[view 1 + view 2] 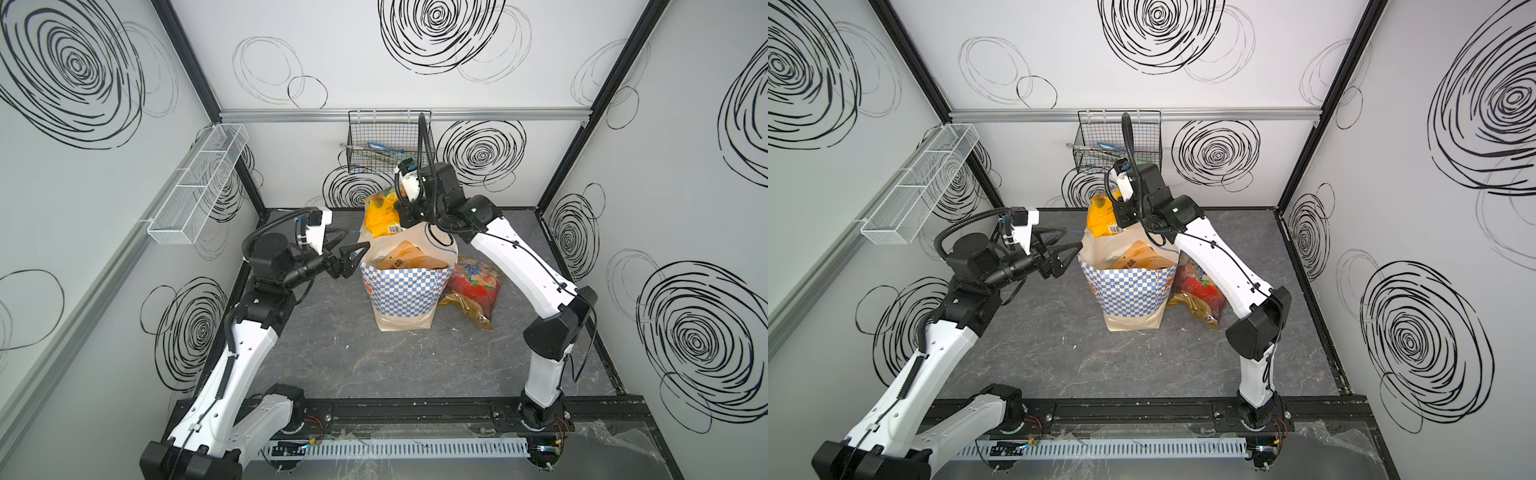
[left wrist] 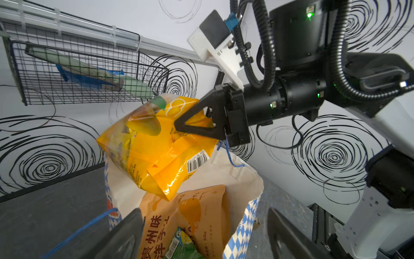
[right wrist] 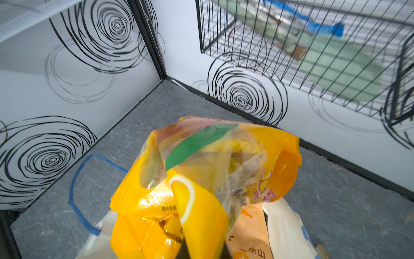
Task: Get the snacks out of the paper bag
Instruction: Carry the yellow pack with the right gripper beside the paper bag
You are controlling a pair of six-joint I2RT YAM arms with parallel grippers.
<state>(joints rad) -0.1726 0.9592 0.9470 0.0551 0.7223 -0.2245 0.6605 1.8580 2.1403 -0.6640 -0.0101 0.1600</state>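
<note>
The right gripper (image 2: 179,125) clamps the near-upright yellow-orange bag (image 2: 156,154) above the paper bag (image 1: 405,299) (green packet (image 2: 182,246) inside: left wrist view only); left gripper (image 1: 353,244) spread, empty.

Glossy crinkly plastic packet (image 2: 156,152); matt paper bag (image 1: 401,299).

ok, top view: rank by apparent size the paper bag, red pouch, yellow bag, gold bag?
1. paper bag
2. red pouch
3. yellow bag
4. gold bag. Both are partly hidden and the yellow one hangs nearer the camera.
</note>
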